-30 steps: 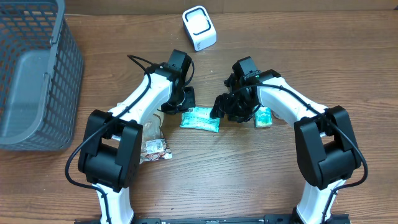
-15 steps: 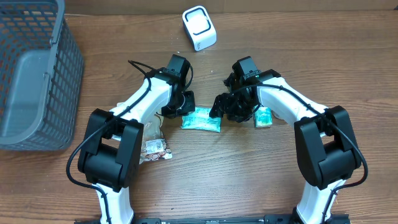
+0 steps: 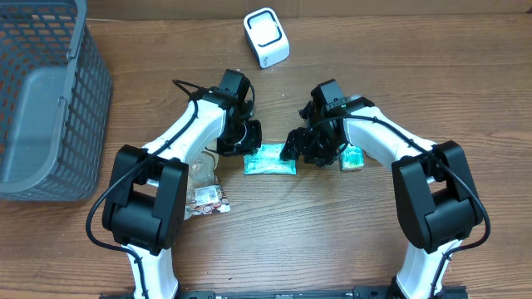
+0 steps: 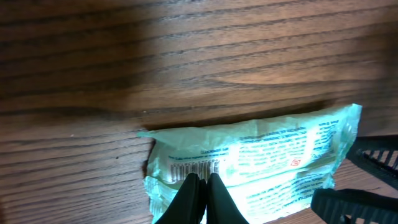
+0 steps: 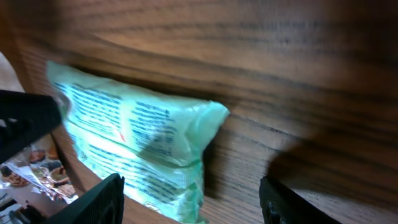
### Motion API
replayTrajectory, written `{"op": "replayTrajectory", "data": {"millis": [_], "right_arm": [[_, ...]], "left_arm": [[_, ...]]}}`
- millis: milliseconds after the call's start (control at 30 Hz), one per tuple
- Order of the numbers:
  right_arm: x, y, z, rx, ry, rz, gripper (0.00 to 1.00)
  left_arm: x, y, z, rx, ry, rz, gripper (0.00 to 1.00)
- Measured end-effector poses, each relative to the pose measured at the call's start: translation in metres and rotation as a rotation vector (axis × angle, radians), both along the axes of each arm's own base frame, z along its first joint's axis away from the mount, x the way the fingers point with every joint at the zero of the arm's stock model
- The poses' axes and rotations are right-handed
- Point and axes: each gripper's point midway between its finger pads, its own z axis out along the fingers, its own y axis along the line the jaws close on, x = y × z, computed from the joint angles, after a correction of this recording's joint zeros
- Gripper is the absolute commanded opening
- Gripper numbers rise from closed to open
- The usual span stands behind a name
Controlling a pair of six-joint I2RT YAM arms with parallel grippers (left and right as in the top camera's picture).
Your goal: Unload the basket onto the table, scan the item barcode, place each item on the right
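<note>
A teal plastic packet (image 3: 271, 159) lies flat on the wooden table between the two arms. In the left wrist view its barcode (image 4: 195, 167) faces up near the packet's (image 4: 267, 155) left end. My left gripper (image 3: 248, 149) is shut, its fingertips (image 4: 200, 182) pressed together on the packet just below the barcode. My right gripper (image 3: 297, 150) is open at the packet's right end. In the right wrist view the packet's (image 5: 137, 137) end lies between the spread fingers (image 5: 102, 199), untouched. The white scanner (image 3: 266, 36) stands at the far middle of the table.
A grey mesh basket (image 3: 79, 100) fills the far left. A second small green packet (image 3: 352, 156) lies under the right arm. Clear snack bags (image 3: 208, 198) lie by the left arm's elbow.
The left arm's wrist has shifted slightly toward the near side with its fingers still on the packet's left end. The right arm has stayed put.
</note>
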Motion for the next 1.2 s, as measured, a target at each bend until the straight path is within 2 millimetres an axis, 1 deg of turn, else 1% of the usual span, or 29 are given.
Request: {"op": "replayTrajectory", "data": {"millis": [67, 167, 300, 500, 533, 700, 933, 1200], "right_arm": [[-0.003, 0.001, -0.002, 0.008, 0.006, 0.001, 0.66], [0.000, 0.003, -0.001, 0.023, -0.005, 0.001, 0.66], [0.000, 0.005, -0.001, 0.038, -0.006, -0.002, 0.65], [0.003, 0.009, 0.000, 0.062, -0.019, -0.005, 0.65], [0.005, 0.011, 0.001, 0.072, -0.026, -0.005, 0.63], [0.007, 0.017, -0.001, 0.119, -0.039, -0.031, 0.58], [0.006, 0.027, -0.002, 0.208, -0.057, -0.049, 0.53], [0.004, 0.035, -0.001, 0.286, -0.065, -0.056, 0.50]], "left_arm": [[0.000, 0.001, -0.001, 0.007, -0.001, 0.000, 0.04], [0.003, 0.001, -0.004, 0.008, -0.020, 0.001, 0.05], [0.003, 0.000, -0.016, -0.002, -0.045, -0.001, 0.04], [0.002, 0.000, -0.016, -0.011, -0.054, 0.005, 0.04], [0.002, 0.000, -0.016, -0.013, -0.054, 0.006, 0.04], [0.002, -0.001, -0.016, -0.015, -0.051, 0.014, 0.04], [0.002, -0.001, -0.016, -0.015, -0.047, 0.024, 0.04], [0.002, -0.001, -0.016, -0.015, -0.047, 0.024, 0.04]]}}
